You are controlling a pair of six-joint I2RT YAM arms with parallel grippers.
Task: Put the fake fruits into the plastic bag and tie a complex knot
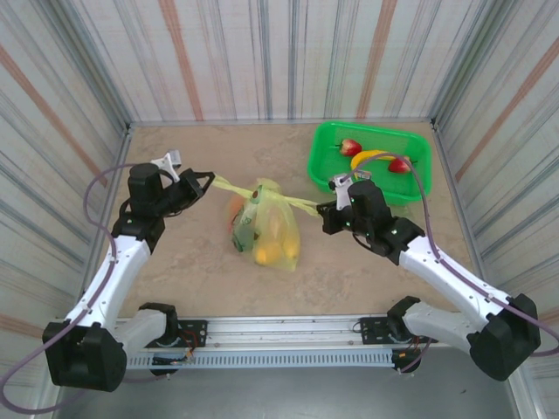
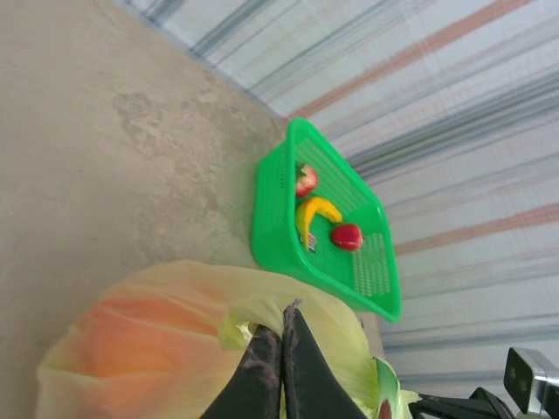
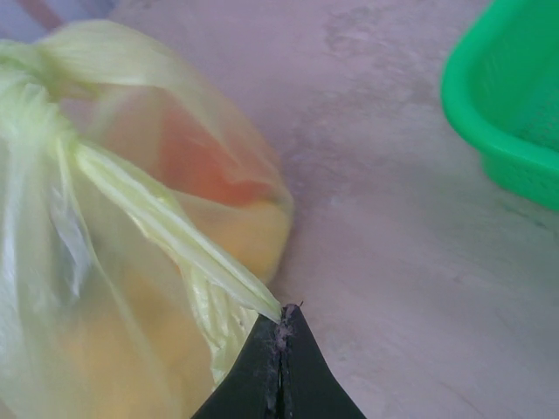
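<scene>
**Thin translucent yellow-green plastic bag** [image 1: 278, 229]: lies near the middle of the beige marbled tabletop [image 1: 192, 262], between the two arms, with its mouth gathered at the far end.

**Contents:** glossy fake fruits, seen through the film as an orange mass [image 1: 236, 212] on the left side and yellow pieces [image 1: 269, 253] at the near end. Their exact kinds cannot be told.

**Knot** [image 1: 265, 186]: a small bunched twist at the bag's top. A left strip [image 1: 227, 185] and a right strip [image 1: 303, 203] of handle run outward from it, both drawn taut.

**Left gripper** [image 1: 208, 180]: jaws pressed together on the end of the left strip.

**Right gripper** [image 3: 282, 316]: jaws pinched tight on the end of the right strip.

**Bright green slotted rectangular plastic basket** [image 1: 325, 161]: far-right of the bag and apart from it. It holds a red strawberry [image 1: 350, 147], a yellow banana [image 1: 367, 157] and a second red fruit [image 1: 400, 164].

**Surround:** striped wall panels [image 1: 262, 52] on three sides.
</scene>
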